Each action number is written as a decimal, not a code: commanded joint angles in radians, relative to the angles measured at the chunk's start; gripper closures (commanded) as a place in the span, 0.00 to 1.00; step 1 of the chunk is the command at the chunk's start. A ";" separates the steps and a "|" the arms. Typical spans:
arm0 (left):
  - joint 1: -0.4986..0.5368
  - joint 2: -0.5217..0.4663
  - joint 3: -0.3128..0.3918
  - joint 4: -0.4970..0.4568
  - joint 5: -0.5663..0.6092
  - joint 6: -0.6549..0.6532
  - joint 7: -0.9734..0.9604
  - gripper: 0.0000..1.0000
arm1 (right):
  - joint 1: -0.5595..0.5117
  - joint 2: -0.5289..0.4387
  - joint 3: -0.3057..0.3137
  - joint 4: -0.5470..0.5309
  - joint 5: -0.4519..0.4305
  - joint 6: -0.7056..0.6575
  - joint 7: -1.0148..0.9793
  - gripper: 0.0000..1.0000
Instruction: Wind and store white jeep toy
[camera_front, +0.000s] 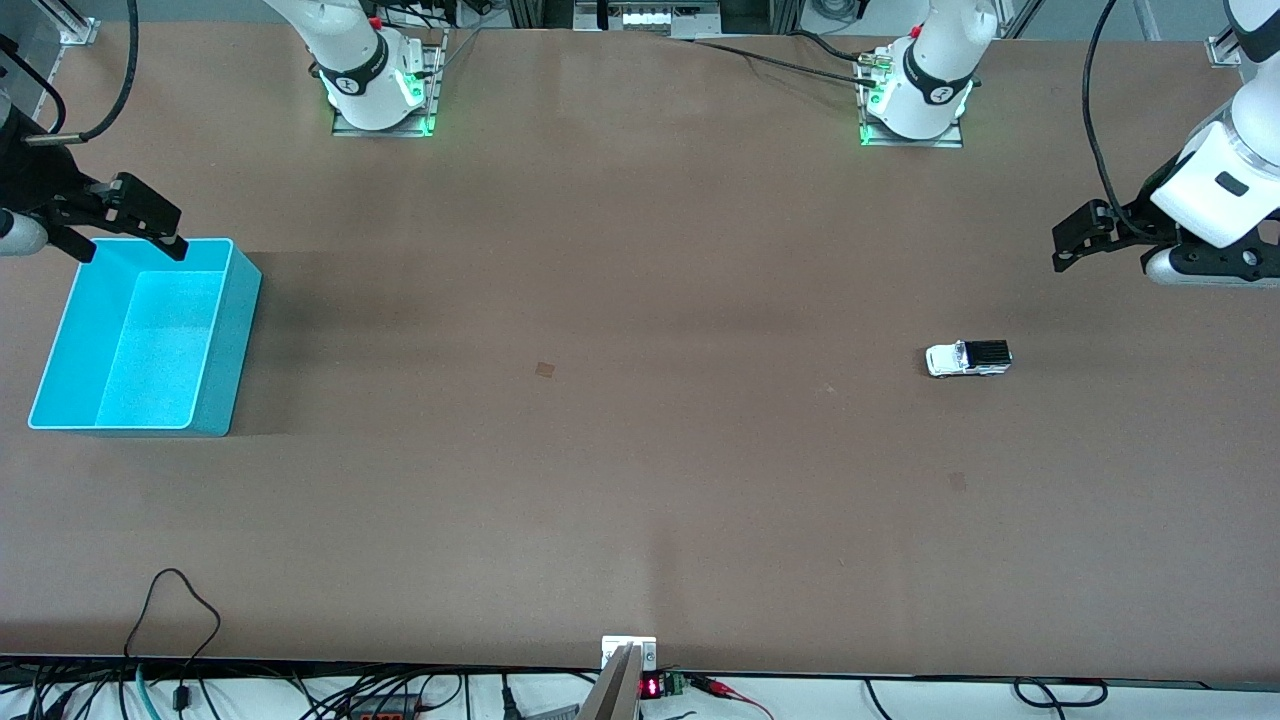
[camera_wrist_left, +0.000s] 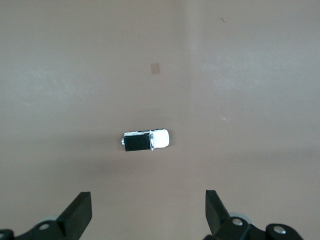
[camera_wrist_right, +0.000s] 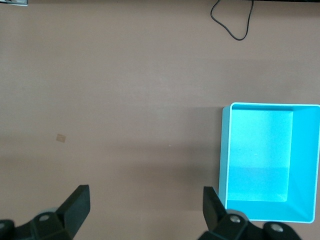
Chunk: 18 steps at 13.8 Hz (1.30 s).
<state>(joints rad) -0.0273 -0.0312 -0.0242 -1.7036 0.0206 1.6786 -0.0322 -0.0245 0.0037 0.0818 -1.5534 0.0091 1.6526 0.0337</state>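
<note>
The white jeep toy (camera_front: 968, 358) stands on its wheels on the brown table toward the left arm's end, white body with a black rear panel. It also shows in the left wrist view (camera_wrist_left: 146, 141). My left gripper (camera_front: 1064, 243) hangs open and empty in the air near that end of the table; in its own view (camera_wrist_left: 148, 201) the jeep lies apart from the fingertips, not between them. The turquoise bin (camera_front: 228, 340) stands empty at the right arm's end. My right gripper (camera_front: 133, 250) hangs open and empty beside the bin (camera_wrist_right: 225, 150), over bare table (camera_wrist_right: 146, 196).
Two small tan patches (camera_front: 544, 369) (camera_front: 957, 481) mark the tabletop. A black cable loop (camera_front: 175, 600) lies at the table edge nearest the front camera. The arm bases (camera_front: 375, 85) (camera_front: 915, 95) stand along the farthest edge.
</note>
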 joint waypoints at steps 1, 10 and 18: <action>-0.010 0.013 0.015 0.030 -0.019 -0.023 0.021 0.00 | 0.000 -0.010 0.001 -0.005 0.006 0.000 0.009 0.00; -0.002 0.025 0.017 0.030 -0.017 -0.105 0.017 0.00 | -0.003 -0.011 0.001 -0.002 0.006 -0.002 0.006 0.00; -0.014 0.042 0.012 0.027 -0.018 -0.221 0.282 0.00 | -0.003 -0.016 -0.001 -0.002 0.006 -0.008 0.006 0.00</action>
<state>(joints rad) -0.0348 -0.0035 -0.0174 -1.7030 0.0195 1.5071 0.1209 -0.0244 0.0022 0.0814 -1.5533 0.0091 1.6531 0.0337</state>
